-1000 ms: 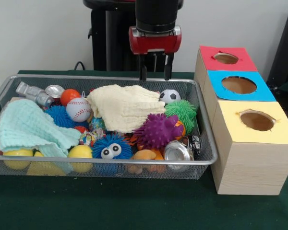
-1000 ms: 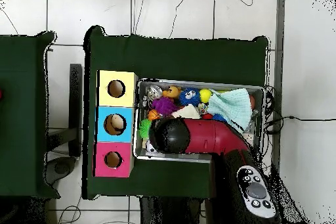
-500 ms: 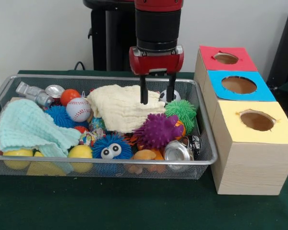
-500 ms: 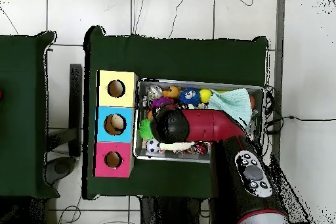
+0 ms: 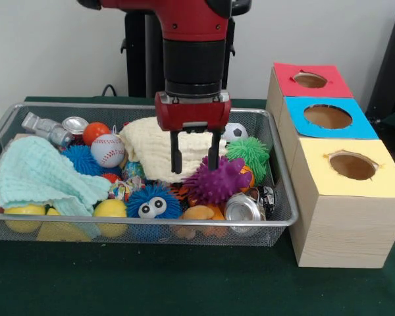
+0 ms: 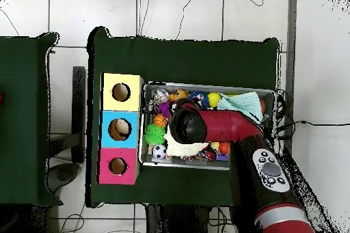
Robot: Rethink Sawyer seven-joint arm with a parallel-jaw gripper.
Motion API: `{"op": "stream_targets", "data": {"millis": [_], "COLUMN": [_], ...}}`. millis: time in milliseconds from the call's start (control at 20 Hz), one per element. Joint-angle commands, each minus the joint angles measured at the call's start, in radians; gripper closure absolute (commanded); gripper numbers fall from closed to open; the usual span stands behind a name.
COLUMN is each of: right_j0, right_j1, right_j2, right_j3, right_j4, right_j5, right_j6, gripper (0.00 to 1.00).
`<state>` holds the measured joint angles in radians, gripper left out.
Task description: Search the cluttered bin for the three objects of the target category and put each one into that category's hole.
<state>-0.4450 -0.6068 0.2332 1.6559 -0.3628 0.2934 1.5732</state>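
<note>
Over the wire bin (image 5: 280,220), my claw (image 5: 193,157) hangs spread above the cream cloth (image 5: 158,148), purple spiky ball (image 5: 220,181) just beside its left-hand fingertip.

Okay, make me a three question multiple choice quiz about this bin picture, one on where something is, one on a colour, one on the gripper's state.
1. Where is the crushed can in the mesh bin?
A. front corner nearest the boxes
B. on the cream cloth
C. outside the bin

2. What colour tops the box nearest the camera?
A. red
B. blue
C. yellow

3. How is the gripper?
A. open, over the cream cloth
B. shut on the baseball
C. inside a hole

Answers: 1 A, it lies against the front wall beside the purple spiky ball. 2 C, yellow is nearest. 3 A, the fingers stand apart, holding nothing.
</note>
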Motion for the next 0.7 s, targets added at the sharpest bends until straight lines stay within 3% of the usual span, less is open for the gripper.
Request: {"op": "stream_targets", "data": {"millis": [50,350,700], "right_j0": [-0.005,0.000,0.042], "right_j1": [0.139,0.225,0.255], "right_j2": [0.009,0.026,-0.014], "right_j3": [-0.110,-0.149,-0.159], "right_j4": [-0.095,-0.104,-0.101], "right_j5": [-0.076,-0.142,-0.182], "right_j6": [0.023,0.052,0.092], "gripper": [0.00,0.00,0.00]}}
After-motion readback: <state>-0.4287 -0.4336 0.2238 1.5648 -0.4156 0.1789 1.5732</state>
